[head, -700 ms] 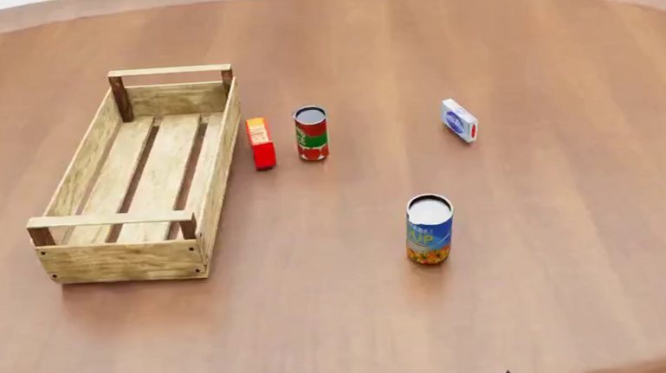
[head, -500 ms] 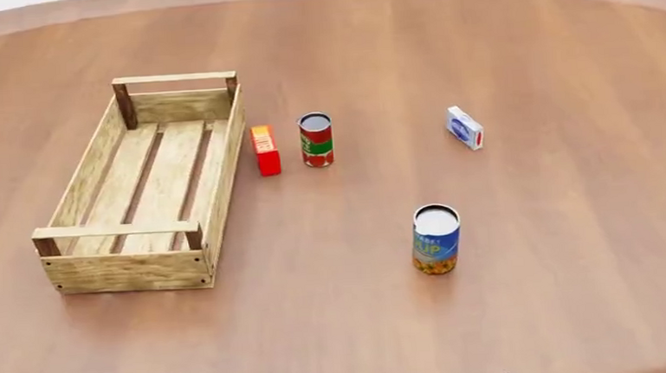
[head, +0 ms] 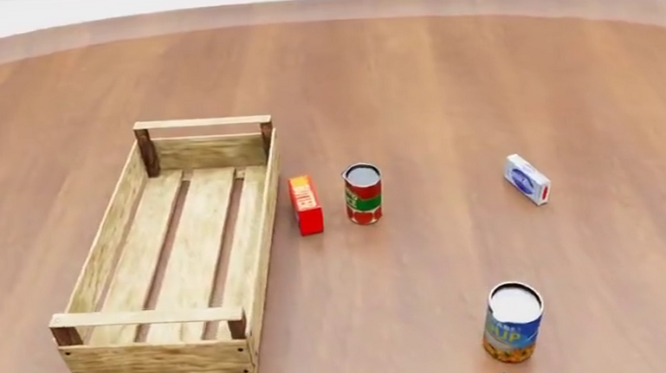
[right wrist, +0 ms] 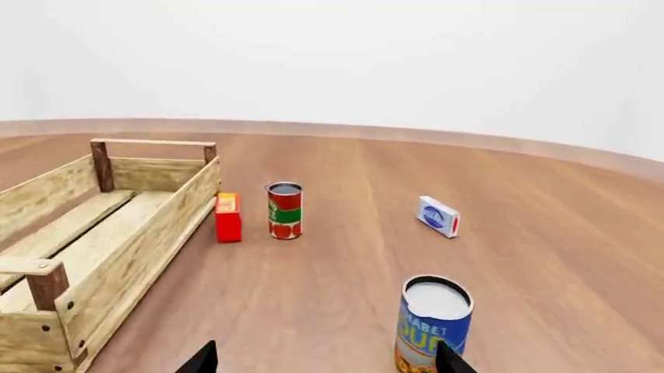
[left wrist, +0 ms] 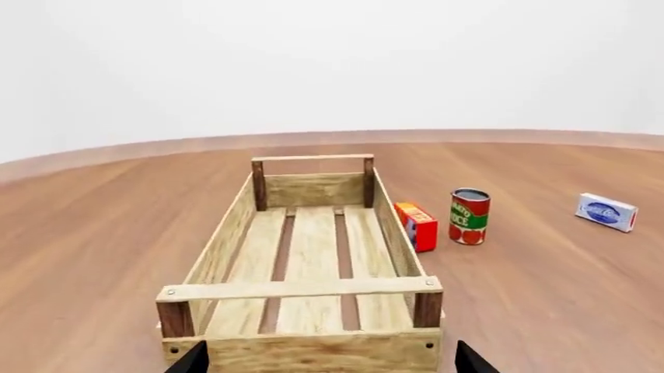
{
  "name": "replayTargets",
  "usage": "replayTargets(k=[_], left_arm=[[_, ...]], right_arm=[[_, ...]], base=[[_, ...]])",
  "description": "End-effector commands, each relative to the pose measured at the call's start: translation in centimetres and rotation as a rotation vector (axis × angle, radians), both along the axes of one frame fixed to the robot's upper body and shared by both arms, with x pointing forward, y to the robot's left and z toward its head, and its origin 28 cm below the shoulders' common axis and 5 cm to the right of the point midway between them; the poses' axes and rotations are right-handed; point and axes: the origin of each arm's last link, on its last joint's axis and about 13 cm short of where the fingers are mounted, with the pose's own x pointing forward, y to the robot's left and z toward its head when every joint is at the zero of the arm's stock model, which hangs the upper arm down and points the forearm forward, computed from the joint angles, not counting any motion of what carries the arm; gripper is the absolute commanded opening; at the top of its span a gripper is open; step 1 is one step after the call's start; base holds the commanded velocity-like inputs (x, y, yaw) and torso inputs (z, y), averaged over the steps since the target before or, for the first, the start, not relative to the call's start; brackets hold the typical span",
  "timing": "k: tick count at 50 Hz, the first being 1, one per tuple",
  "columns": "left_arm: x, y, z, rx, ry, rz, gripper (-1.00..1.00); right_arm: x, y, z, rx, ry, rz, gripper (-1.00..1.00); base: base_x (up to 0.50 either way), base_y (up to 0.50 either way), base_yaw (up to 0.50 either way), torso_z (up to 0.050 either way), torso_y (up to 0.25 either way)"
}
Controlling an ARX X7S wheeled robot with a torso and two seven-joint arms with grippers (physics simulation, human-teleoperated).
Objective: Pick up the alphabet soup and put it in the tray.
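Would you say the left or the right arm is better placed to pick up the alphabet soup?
Right. The alphabet soup stands just ahead of the right gripper, in line with its right fingertip. The left gripper faces the tray instead.

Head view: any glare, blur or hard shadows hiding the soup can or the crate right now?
Head view: sharp, flat even light, no glare; the alphabet soup and tray cast only faint soft shadows on the table. Right wrist view: can label crisp, its bottom cropped by the frame edge. Left wrist view: tray in focus, can out of frame.
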Motion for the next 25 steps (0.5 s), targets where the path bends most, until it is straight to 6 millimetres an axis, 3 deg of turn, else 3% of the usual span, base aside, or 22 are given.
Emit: replayTargets(k=[1,25], left_arm=[[0.06,0.01,-0.03,0.002,0.003,-0.002,1.00],[0.12,0.04,-0.02,0.016,-0.003,-0.001,1.00]], right_arm=[[0.03,0.02,-0.01,-0.004,0.002,0.004,1.00],[0.05,0.03,0.00,-0.008,0.001,0.006,1.00]], base=[[0.46,0.36,0.00,0.000,0.000],[0.47,0.37,0.00,0.000,0.000]])
